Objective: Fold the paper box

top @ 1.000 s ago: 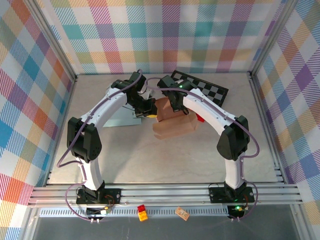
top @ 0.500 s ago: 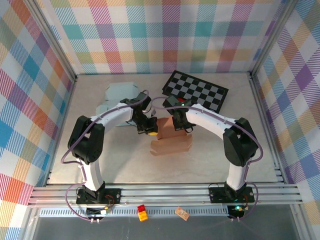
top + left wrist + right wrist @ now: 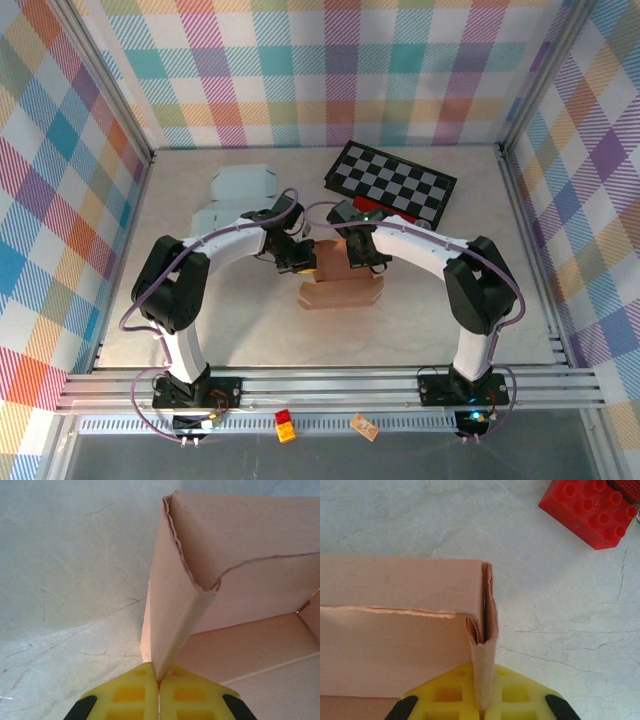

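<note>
The tan paper box (image 3: 340, 282) lies half-formed on the table in the middle, its far wall standing between the two grippers. My left gripper (image 3: 301, 262) is shut on the box's left side wall (image 3: 172, 615), which rises from between its yellow fingers (image 3: 131, 692). My right gripper (image 3: 362, 255) is shut on the right side wall (image 3: 485, 650), a doubled fold pinched between its yellow fingers (image 3: 520, 695). The box's floor (image 3: 250, 655) and back wall (image 3: 395, 585) show inside both wrist views.
A black-and-white checkerboard (image 3: 392, 183) lies at the back right. A pale blue flat cardboard sheet (image 3: 235, 190) lies at the back left. A red toy brick (image 3: 590, 507) sits just right of the box. Metal frame rails run along the near edge.
Both grippers have drawn nearer and lower with the box, setting it down toward the table. The blue sheet, still partly covered by the left arm, now has its back part uncovered.
</note>
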You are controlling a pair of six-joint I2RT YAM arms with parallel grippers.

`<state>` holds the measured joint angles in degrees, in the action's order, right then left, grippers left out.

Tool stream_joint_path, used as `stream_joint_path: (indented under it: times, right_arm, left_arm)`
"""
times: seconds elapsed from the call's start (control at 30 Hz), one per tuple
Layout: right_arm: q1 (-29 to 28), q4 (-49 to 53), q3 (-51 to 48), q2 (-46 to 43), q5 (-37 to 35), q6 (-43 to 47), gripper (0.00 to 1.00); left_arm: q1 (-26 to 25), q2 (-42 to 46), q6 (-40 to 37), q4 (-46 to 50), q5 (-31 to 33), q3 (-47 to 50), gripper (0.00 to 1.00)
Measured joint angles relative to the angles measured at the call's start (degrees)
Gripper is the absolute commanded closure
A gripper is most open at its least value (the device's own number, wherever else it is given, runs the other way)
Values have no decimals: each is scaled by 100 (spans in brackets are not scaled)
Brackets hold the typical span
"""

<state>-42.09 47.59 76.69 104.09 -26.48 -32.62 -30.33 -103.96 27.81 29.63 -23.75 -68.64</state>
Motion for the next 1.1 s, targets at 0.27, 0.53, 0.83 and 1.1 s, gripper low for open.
stream_joint_path:
  times: [0.27, 0.53, 0.83, 1.1]
  right_arm:
    - [0, 17, 0, 0, 2, -20, 100]
    - [0, 20, 0, 0, 11, -22, 100]
    - [0, -2, 0, 0, 48, -17, 100]
    - [0, -13, 0, 0, 116, -15, 100]
  left_arm:
    - [-79, 11, 57, -44, 201, 0, 91]
    - [-144, 11, 138, -146, 463, 0, 81]
    - [-149, 9, 136, -308, 706, -9, 80]
    - [-149, -153, 133, -417, 887, -192, 81]
